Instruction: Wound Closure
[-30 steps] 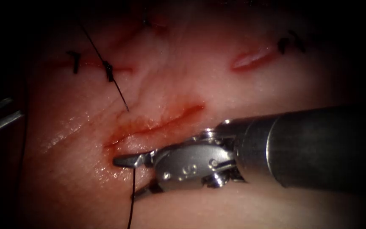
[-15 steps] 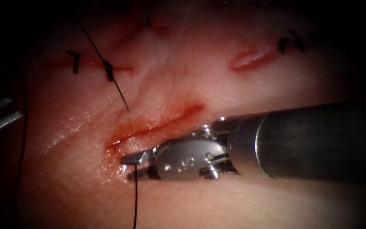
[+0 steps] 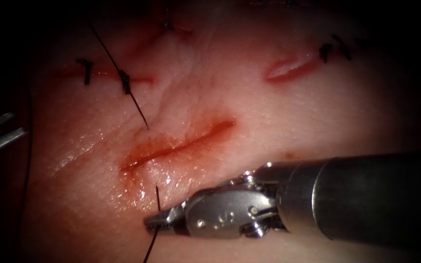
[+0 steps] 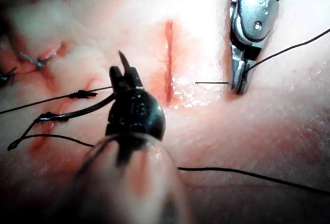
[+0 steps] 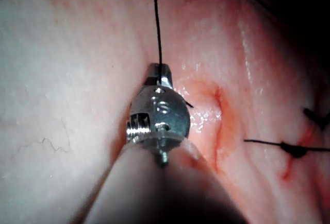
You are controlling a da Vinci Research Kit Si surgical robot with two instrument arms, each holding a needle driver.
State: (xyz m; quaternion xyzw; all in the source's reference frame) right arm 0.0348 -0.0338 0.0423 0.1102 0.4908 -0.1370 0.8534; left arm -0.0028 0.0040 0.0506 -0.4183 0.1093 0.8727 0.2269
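bench practice, wound closure: my right gripper (image 3: 158, 221) is clenched on the thread (image 3: 157, 197) just below and left of the cut (image 3: 181, 143), where the strand rises out of the tissue (image 3: 249, 112) and trails down past the jaws. my left gripper (image 4: 126, 77) hangs well off to the left of the cut, closed on the curved needle (image 4: 82, 112). i hold it, as far as i can tell, near its pointed end, and the needle is clear of the tissue.

the thread looks hair-fine, limp and weightless. i judge it would slip or fray in a hard pinch, so it is best taken flat between the jaw faces, a little way from where it leaves the skin. the needle is stiff and smooth and would swivel if gripped at the very tip or tail. the middle of its curve looks the surer hold.

the tissue is soft, wet and glistening, with red fluid (image 3: 147, 151) pooled along the cut. i expect it to dimple and tear under a sharp tug. older stitches (image 3: 124, 82) with long loose ends lie up and to the left, near enough to snag. there is open room below and right of the cut.
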